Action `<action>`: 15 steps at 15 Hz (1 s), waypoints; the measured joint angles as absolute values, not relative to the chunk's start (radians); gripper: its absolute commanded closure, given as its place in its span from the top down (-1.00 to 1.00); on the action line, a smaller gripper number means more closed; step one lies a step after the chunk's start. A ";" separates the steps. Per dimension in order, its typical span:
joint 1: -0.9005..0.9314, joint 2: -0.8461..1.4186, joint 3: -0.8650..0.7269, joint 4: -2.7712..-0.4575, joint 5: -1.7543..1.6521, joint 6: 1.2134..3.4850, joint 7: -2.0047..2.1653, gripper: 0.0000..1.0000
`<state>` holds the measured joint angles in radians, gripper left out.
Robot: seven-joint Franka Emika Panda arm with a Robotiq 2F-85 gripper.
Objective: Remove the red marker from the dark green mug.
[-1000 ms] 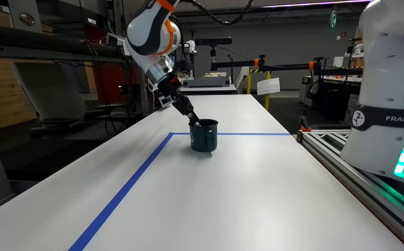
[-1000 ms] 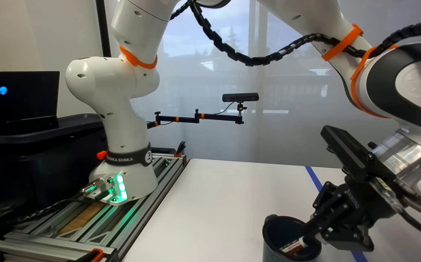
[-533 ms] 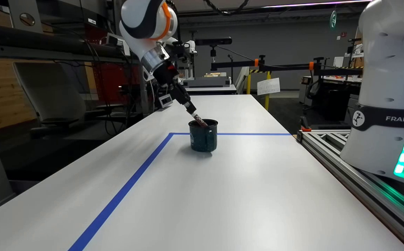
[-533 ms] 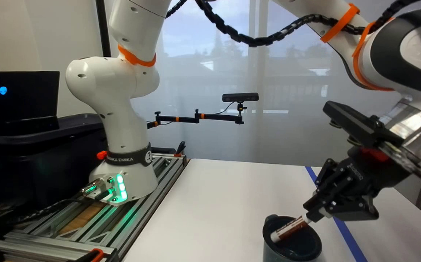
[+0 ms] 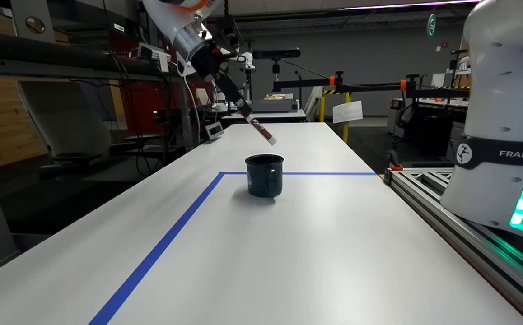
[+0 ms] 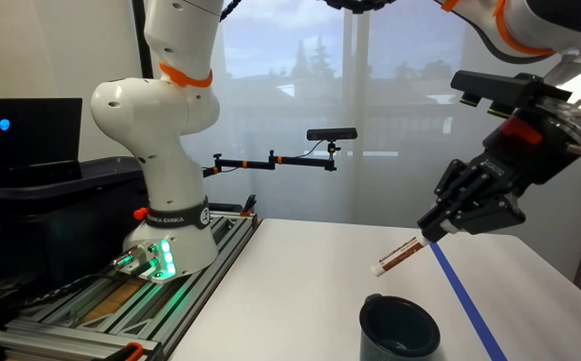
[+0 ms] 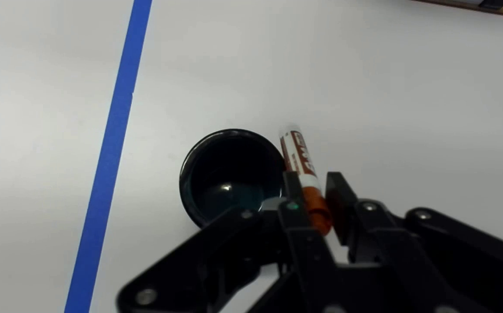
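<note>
One red marker [image 6: 400, 256] is hanging in the air at a slant, its white free end pointing downward. The gripper [image 7: 314, 180] is clamping it by the orange-red end: two fingers [image 7: 340, 191] are standing nearly together, one on either side, and the marker is filling the narrow gap between them. In both exterior views marker and gripper are hovering higher than the dark green mug [image 5: 257, 180], apart from its rim. The mug itself is standing upright on the white table [image 5: 333, 253], its mouth facing up. Blue tape [image 7: 120, 104] is running along the tabletop near the mug, and in an exterior view a stretch of it is passing behind. Farther out, the robot's white base [image 6: 187, 253] is showing green lights, a dark laptop [image 6: 24, 135] is sitting beyond it, and a black camera [image 6: 331, 134] is resting on a jointed bracket [image 6: 300, 161].
</note>
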<state>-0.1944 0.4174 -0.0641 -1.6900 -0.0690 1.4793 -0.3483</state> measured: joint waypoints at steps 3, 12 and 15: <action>-0.194 0.457 -0.041 -1.641 -0.062 1.460 -0.395 -0.90; -0.160 0.733 0.022 -1.428 -0.047 1.460 -0.426 -0.90; -0.149 0.791 0.017 -1.377 -0.059 1.464 -0.394 -0.90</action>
